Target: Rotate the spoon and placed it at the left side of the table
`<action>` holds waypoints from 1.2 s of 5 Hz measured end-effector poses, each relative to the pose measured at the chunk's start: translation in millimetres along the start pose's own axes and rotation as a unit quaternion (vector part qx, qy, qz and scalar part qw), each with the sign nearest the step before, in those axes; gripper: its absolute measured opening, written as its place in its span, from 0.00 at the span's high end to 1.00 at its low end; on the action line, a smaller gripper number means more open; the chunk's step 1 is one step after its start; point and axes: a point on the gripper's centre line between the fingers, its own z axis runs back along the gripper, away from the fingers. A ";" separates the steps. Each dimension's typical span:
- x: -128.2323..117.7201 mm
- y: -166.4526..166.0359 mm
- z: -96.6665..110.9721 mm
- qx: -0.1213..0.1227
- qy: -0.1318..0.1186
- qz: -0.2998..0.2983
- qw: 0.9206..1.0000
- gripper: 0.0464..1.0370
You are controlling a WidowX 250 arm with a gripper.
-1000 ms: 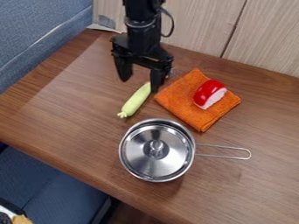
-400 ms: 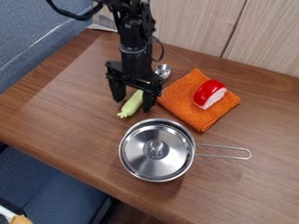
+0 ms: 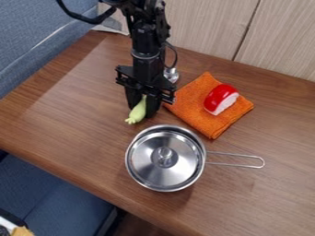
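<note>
The black two-finger gripper (image 3: 142, 110) hides the middle of the silver, pale-green-handled spoon (image 3: 137, 115); its fingers, wider apart before, now clamp the handle.

We're on one fixed cam, high up on the side away from the wall (image 3: 277, 44), looking down at a slant across the table (image 3: 73, 99) toward it. We're close enough to fit the pot (image 3: 166, 128) and cloth (image 3: 194, 108) whole; table runs out of our view at right.
</note>
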 end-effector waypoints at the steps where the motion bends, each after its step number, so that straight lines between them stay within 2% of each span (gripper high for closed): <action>1: -0.4 -1.1 0.0 -0.002 0.001 -0.003 1.000 0.63; 2: 0.7 -5.1 0.1 -0.016 -0.002 -0.010 1.000 0.63; 3: 2.1 -11.0 5.1 -0.037 0.006 -0.007 0.999 0.63; 4: 5.0 -11.7 21.8 -0.051 -0.003 0.018 0.999 0.63; 5: 8.2 -1.4 48.3 -0.063 -0.040 0.074 0.994 0.63; 6: -8.0 11.0 69.3 -0.051 -0.064 0.177 0.981 0.63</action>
